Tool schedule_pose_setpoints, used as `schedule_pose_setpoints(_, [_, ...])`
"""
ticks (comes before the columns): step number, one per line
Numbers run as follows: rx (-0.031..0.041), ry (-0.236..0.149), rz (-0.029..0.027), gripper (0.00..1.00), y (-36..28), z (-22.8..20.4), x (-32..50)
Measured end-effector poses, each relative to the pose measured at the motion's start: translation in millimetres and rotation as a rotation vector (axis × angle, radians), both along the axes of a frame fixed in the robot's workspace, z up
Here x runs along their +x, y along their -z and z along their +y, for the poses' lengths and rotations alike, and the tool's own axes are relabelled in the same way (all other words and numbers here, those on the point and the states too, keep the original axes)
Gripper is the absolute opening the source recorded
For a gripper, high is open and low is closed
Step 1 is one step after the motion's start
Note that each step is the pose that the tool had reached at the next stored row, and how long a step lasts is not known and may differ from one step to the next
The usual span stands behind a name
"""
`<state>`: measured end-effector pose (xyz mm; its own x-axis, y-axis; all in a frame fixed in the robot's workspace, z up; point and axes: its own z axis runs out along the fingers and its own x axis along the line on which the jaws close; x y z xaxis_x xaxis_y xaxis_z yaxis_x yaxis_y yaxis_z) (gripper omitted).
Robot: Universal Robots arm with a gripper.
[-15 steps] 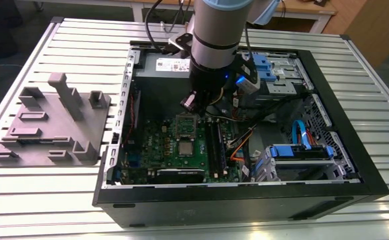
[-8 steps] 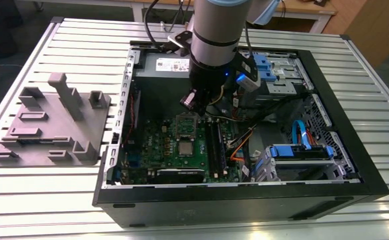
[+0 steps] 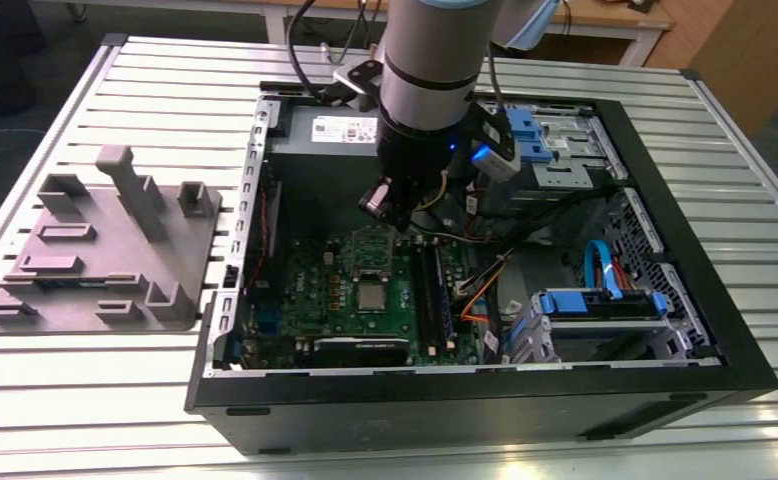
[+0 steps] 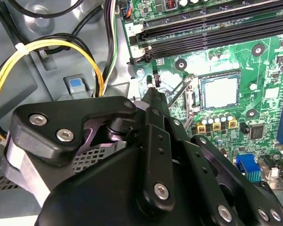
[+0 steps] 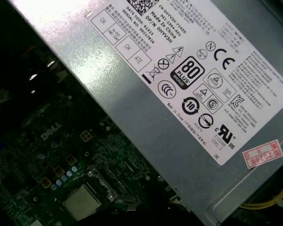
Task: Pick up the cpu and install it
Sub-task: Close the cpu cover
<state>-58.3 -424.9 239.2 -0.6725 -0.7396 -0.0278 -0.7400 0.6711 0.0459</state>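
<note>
Motherboard (image 3: 322,290): I see it flat inside the case (image 3: 469,410).
Cpu (image 3: 369,296): on the motherboard, near its middle.
Gripper (image 3: 378,208): above the motherboard, between cpu and power supply (image 3: 329,128).
Power supply: behind the motherboard.
Tray (image 3: 96,290): outside the case, on the exterior view's left of the motherboard.

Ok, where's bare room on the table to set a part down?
Bare table lies nearer the camera than the grey tray and computer case, and at the exterior view's right of the case. Inside the case, cables and drive bays crowd it.
</note>
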Motion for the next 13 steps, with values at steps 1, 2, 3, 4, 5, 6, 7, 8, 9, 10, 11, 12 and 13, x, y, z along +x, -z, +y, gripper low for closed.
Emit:
schedule_pose_setpoints(1, [0.0, -0.001, -0.0001, 0.1, -0.1, 0.0, -0.1])
schedule_pose_setpoints(2, [-0.0002, -0.003, 0.0, 0.1, -0.2, -0.1, -0.1])
schedule_pose_setpoints(3, [-0.0004, -0.005, 0.0002, 0.1, -0.3, -0.3, -0.2])
schedule_pose_setpoints(4, [-0.0005, -0.007, 0.0003, 0.1, -0.4, -0.5, -0.3])
schedule_pose_setpoints(5, [-0.0004, -0.009, 0.0003, 0.1, -0.5, -0.6, -0.2])
schedule_pose_setpoints(6, [-0.0003, -0.01, 0.0005, 0.1, -0.6, -0.7, -0.2])
schedule_pose_setpoints(7, [-0.0003, -0.012, 0.0007, 0.1, -0.8, -0.9, -0.2])
schedule_pose_setpoints(8, [-0.0003, -0.013, 0.0008, 0.1, -0.9, -1.0, -0.2])
schedule_pose_setpoints(9, [-0.0003, -0.014, 0.0011, 0.1, -1.1, -1.2, -0.2])
schedule_pose_setpoints(10, [-0.0002, -0.015, 0.0015, 0.1, -1.2, -1.3, -0.2])
schedule_pose_setpoints(11, [-0.0002, -0.016, 0.0019, 0.1, -1.3, -1.4, -0.2])
schedule_pose_setpoints(12, [-0.0001, -0.017, 0.0023, 0.1, -1.5, -1.5, -0.2])
schedule_pose_setpoints(13, [-0.0001, -0.017, 0.0029, 0.1, -1.7, -1.6, -0.2])
